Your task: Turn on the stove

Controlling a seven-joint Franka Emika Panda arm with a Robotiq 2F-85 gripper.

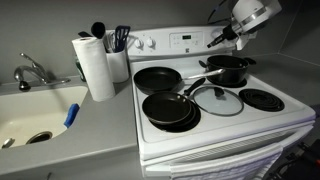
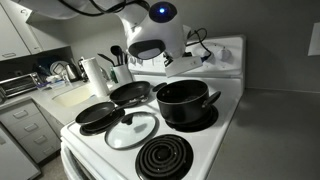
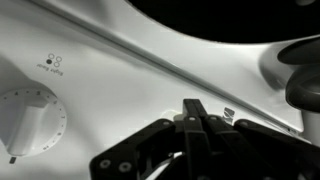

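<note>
Stove [image 1: 220, 132]: sits mid-scene in both exterior views. The white cooktop is in front, and the knobs are mounted on the raised white back panel [image 1: 172, 40] behind it, so the work is done at the back.
Arm [image 2: 152, 38]: extended over the cooktop with the wrist tipped toward the panel. The height is judged to be set so the cookware is cleared.
Pot [image 1: 228, 70]: parked on a rear burner, just below the gripper. It is the nearest obstacle.
Rear pan [image 1: 155, 78]: placed on the burner beside the pot, well apart from the gripper.
Front pan [image 1: 168, 108]: placed on the burner in front of it, with the handle pointed toward the lid.
Lid [image 1: 217, 101]: laid flat on the cooktop between the front burners, not on the pot.
Gripper [image 1: 216, 40]: positioned at the panel end nearest the pot and aimed at the panel face. Contact with the panel cannot be told.
Knob [image 3: 30, 122]: seen in the wrist view off to one side of the tips, apart from them and not gripped.
Fingers [image 3: 190, 114]: seen pressed together in the wrist view, with nothing held. This is judged to suit a push or nudge more than a pinch.
Next: a sideways shift onto a knob is judged to be needed, and the jaws would have to be opened if the knob is to be pinched and turned.
Risk: the burners are loaded, so the wrong knob would heat a pan.
</note>
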